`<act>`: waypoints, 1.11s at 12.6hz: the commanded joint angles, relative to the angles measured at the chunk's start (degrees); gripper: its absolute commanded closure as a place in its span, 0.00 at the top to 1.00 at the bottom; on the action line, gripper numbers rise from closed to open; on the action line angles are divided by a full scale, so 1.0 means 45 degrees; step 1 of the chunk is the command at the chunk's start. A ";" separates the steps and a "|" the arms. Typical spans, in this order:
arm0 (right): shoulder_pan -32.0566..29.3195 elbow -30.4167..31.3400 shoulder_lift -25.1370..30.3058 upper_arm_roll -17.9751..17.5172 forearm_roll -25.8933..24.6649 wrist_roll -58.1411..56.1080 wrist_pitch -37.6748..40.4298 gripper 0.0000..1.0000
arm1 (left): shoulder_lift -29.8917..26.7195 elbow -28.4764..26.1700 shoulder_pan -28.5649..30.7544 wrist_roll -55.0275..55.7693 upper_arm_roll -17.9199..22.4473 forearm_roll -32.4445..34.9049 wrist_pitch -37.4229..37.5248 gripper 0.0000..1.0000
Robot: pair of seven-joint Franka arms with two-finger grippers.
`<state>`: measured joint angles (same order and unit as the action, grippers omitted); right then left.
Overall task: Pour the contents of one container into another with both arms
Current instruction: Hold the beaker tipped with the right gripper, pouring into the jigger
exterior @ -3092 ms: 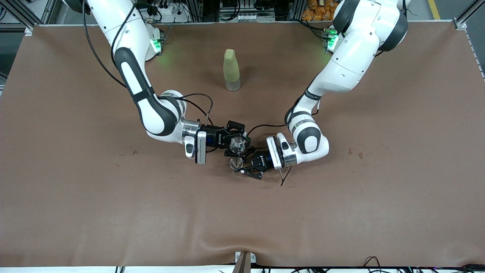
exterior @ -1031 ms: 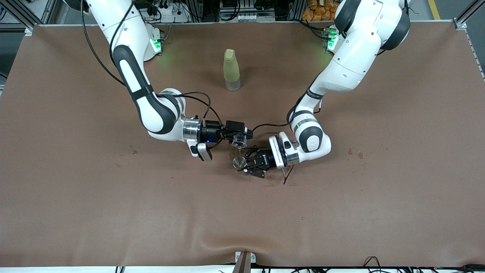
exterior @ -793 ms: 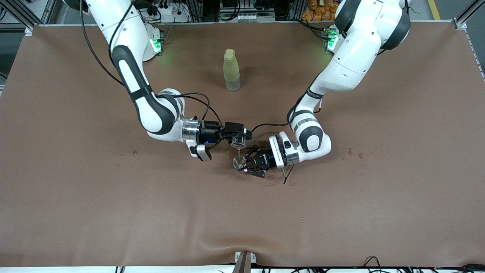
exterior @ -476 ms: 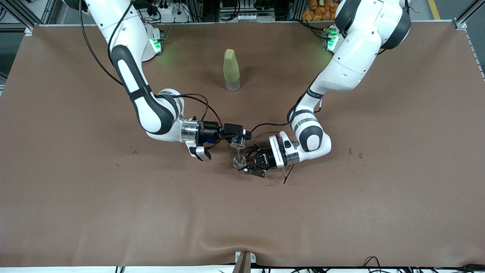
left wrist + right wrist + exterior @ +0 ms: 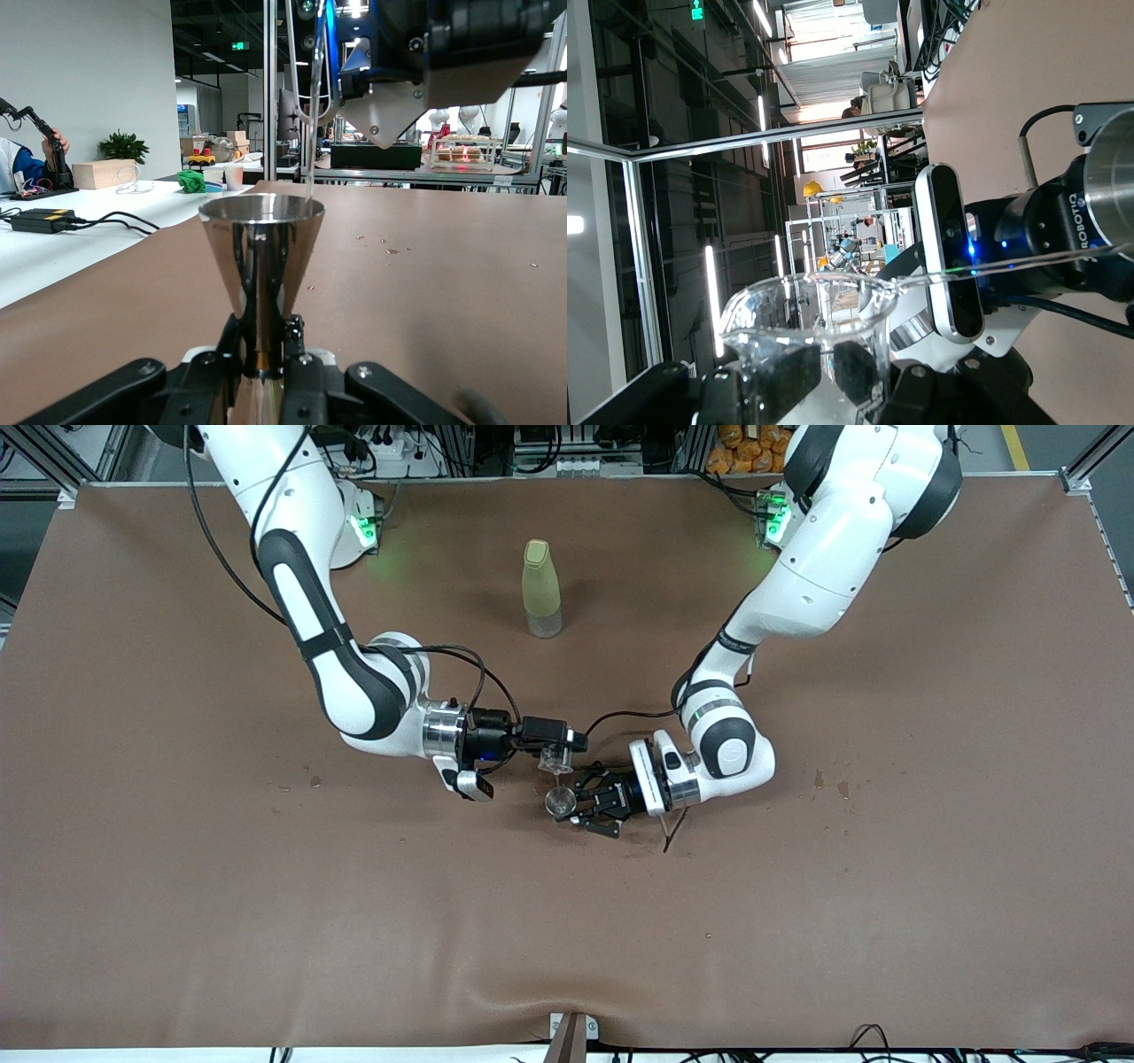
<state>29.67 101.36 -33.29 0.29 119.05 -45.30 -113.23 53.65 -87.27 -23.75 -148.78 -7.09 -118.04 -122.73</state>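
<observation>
The transparent cup (image 5: 555, 759) hangs tipped in the air, with my right gripper (image 5: 551, 749) shut on it. In the right wrist view the transparent cup (image 5: 804, 323) sits between the two black pads (image 5: 778, 382). Just below it the metal cup (image 5: 559, 804) stands upright, held a little above the table. My left gripper (image 5: 568, 807) is shut on its narrow lower body. A thin stream (image 5: 558, 780) runs from the transparent cup into the metal cup (image 5: 261, 257). In the left wrist view the stream (image 5: 310, 133) meets its rim, and my left gripper (image 5: 263, 359) clamps the taper.
A tall yellow-green bottle (image 5: 541, 589) stands on the brown table cover (image 5: 266, 921), farther from the front camera than both grippers. Small wet spots (image 5: 828, 782) mark the cover toward the left arm's end. A fold (image 5: 532, 992) rises near the front edge.
The right wrist has rolled over, tipping the transparent cup from upright toward the metal cup, and a stream now falls. The left gripper has shifted slightly with the metal cup.
</observation>
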 commanded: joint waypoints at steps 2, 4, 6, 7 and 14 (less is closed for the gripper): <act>-0.0227 -0.0081 0.0249 -0.0085 0.0067 0.0750 -0.0149 0.00 | -0.0496 -0.0587 0.0024 -0.0356 0.0013 -0.0195 0.0125 0.00; -0.0305 -0.0315 0.0210 -0.0104 0.0067 0.1177 -0.0442 0.00 | -0.0496 -0.0587 0.0024 -0.0356 0.0013 -0.0195 0.0125 0.00; -0.0324 -0.0627 0.0151 -0.0085 0.0067 0.1512 -0.0501 0.00 | -0.0496 -0.0587 0.0024 -0.0356 -0.0006 -0.0195 0.0125 0.00; -0.0325 -0.0783 0.0093 -0.0104 0.0106 0.1531 -0.0617 0.00 | -0.0496 -0.0587 0.0004 -0.0356 -0.0006 -0.0195 0.0125 0.00; -0.0149 -0.0922 -0.0025 -0.0144 0.0536 0.2137 -0.0872 0.00 | -0.0613 -0.0685 0.0004 -0.0317 -0.0006 -0.0195 0.0125 0.00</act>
<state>29.00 97.64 -33.31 0.00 120.78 -37.08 -116.67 53.34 -87.63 -23.94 -148.78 -7.15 -118.04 -122.73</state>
